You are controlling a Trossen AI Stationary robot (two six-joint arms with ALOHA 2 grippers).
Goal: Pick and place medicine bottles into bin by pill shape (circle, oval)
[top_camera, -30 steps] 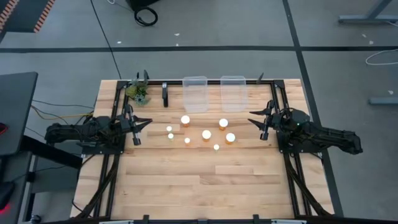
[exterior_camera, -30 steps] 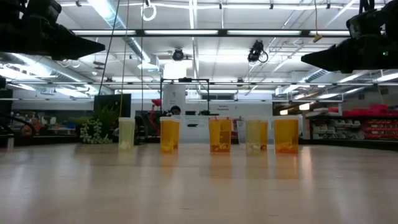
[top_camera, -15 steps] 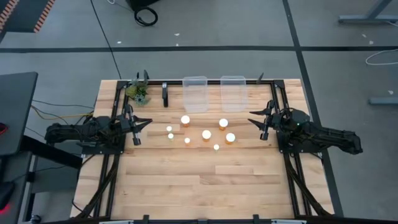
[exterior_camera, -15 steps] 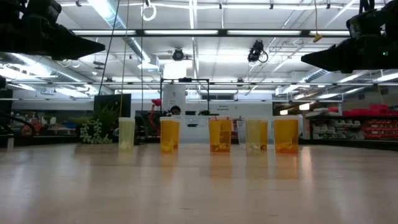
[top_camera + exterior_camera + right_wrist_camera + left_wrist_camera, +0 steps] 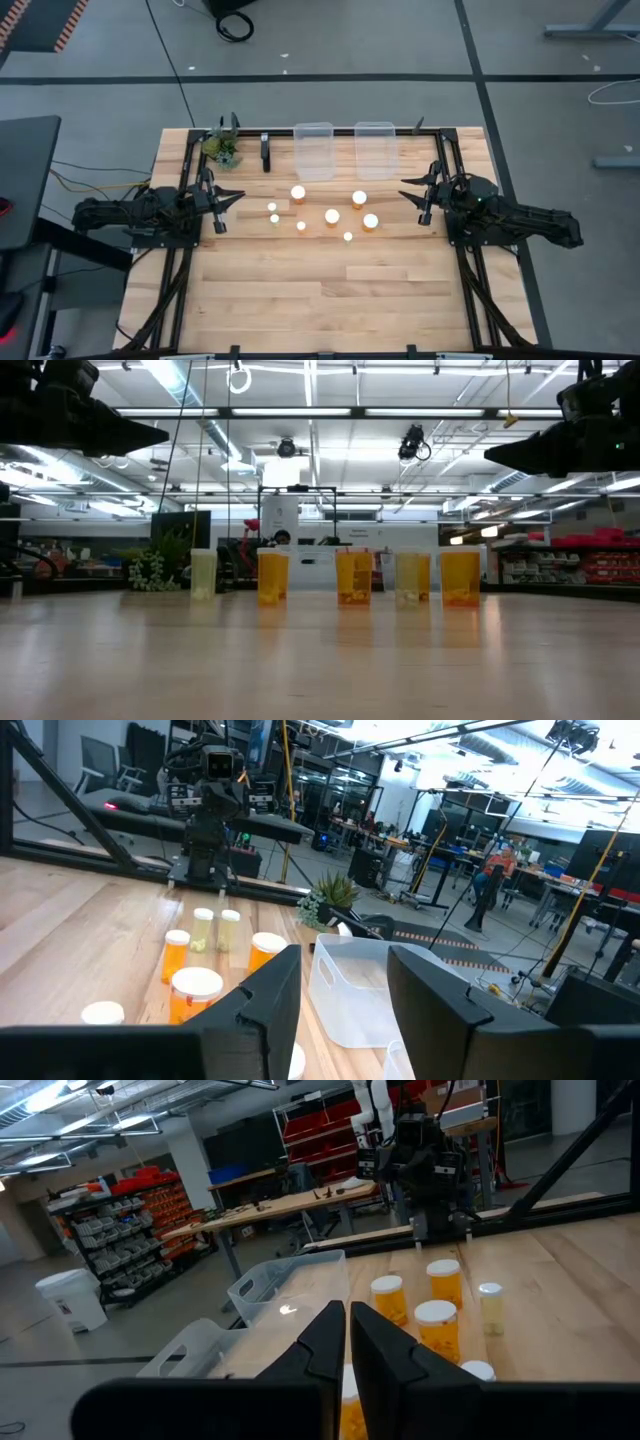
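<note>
Several amber medicine bottles with white caps (image 5: 332, 215) stand upright on their bases in a loose cluster at the table's middle; the low view shows them in a row (image 5: 354, 577). Two clear bins (image 5: 313, 150) (image 5: 375, 150) stand behind them at the far edge. My left gripper (image 5: 238, 197) hovers level at the table's left side, pointing at the bottles, its fingers shut on nothing (image 5: 347, 1325). My right gripper (image 5: 405, 188) hovers level at the right side, facing the cluster, its fingers apart with nothing between them (image 5: 343, 970).
A green plant sprig (image 5: 222, 148) and a dark upright part (image 5: 266, 152) stand at the far left, beside the bins. Black frame rails (image 5: 455, 215) run along the table's left and right sides under the arms. Bare wood (image 5: 340, 300) stretches from the bottles to the near edge.
</note>
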